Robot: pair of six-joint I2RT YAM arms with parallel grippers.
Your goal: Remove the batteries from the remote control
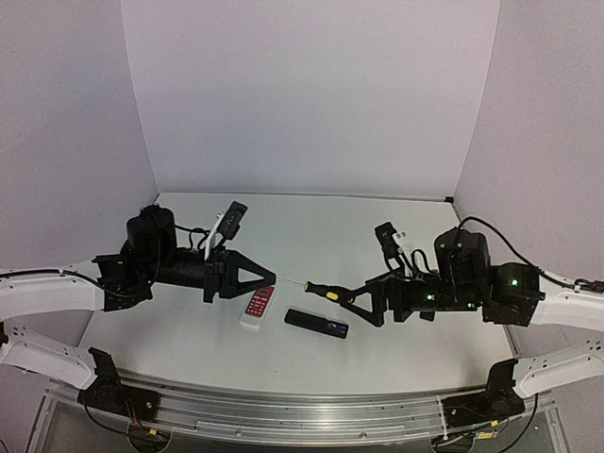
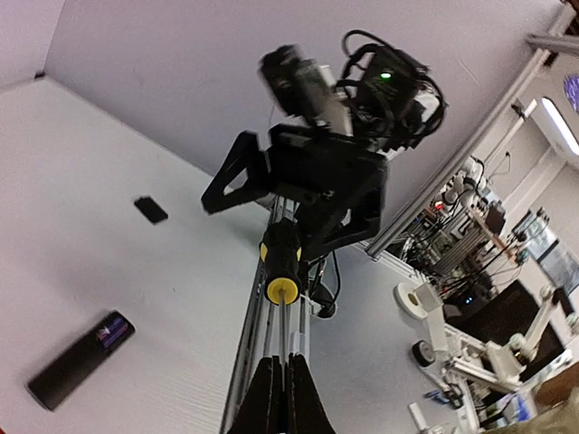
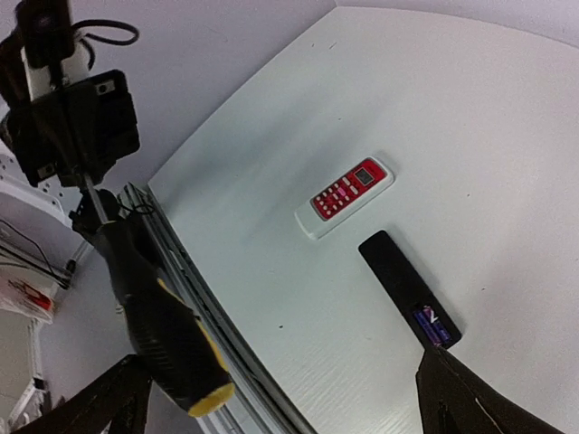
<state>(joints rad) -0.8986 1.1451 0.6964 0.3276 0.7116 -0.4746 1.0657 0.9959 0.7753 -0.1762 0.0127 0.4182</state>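
Here the left gripper (image 1: 269,276) reaches in toward the middle of the tabletop (image 1: 311,222), its jaws closed tight on the bare metal shaft of the screwdriver (image 1: 321,289). The tool is held off the surface, roughly level, with its yellow-and-black handle pointing toward the right gripper (image 1: 351,300). That gripper's jaws stand wide apart on either side of the handle's butt end. The right wrist view shows the handle close to one finger, but whether it touches it cannot be told.

The remote control (image 1: 316,324) lies flat on the tabletop just below the screwdriver, nearer the arm bases, and neither gripper touches it. The end of it toward the right arm is uncovered, and the batteries (image 3: 432,319) show there as a small blue-violet patch inside the compartment. Just to its left lies the white remote (image 1: 258,307), its red button panel facing up. The two remotes lie apart.
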